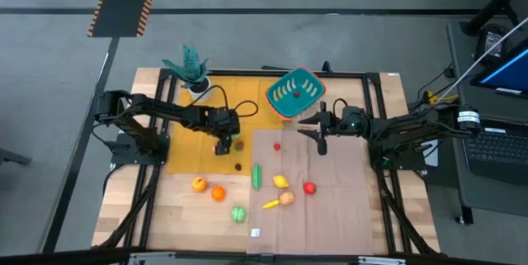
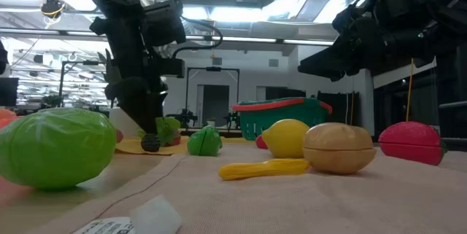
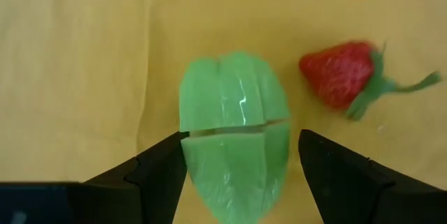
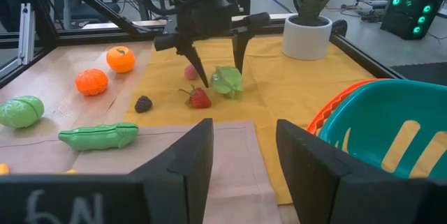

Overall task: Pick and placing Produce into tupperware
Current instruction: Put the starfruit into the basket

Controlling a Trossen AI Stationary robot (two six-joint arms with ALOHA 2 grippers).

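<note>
Produce scattered over the worktop [image 1: 165,207], none of it yet held; light green leafy piece [image 3: 234,137] lying on the yellow mat [image 1: 186,145], bracketed by the fingers [image 3: 157,172] of the left hand [image 1: 223,144], spread to either side and not yet pinching; lowered straight over the piece, presumably so that closing takes it across its narrow width; whether either finger already brushes the piece, hard to judge from so near.

Strawberry [image 3: 342,74] just beside the green piece, outside the fingers, close enough to be nudged on closing; dark berry [image 4: 143,103] a little further off on the same mat.

Tupperware [image 1: 293,93] at the far middle of the worktop, upright and turned at an angle, with its open mouth facing up, one small red piece [image 1: 296,95] apparently already inside; right hand [image 1: 318,139] hanging just in front of it over the beige cloth [image 1: 330,207], fingers parted and empty, seemingly waiting clear of the left arm's path to the container.

Remaining produce nearer the front edge: pea pod [image 1: 256,176], two orange fruits [image 1: 208,188], green cabbage-like piece [image 1: 238,213], lemon [image 1: 281,182], yellow strip [image 1: 271,204] beside a tan round piece [image 1: 286,198], red piece [image 1: 309,187]; small red one [image 1: 277,145] alone near the cloth's top edge.

Potted plant [image 1: 191,68] at the mat's far corner, no part of the job.
</note>
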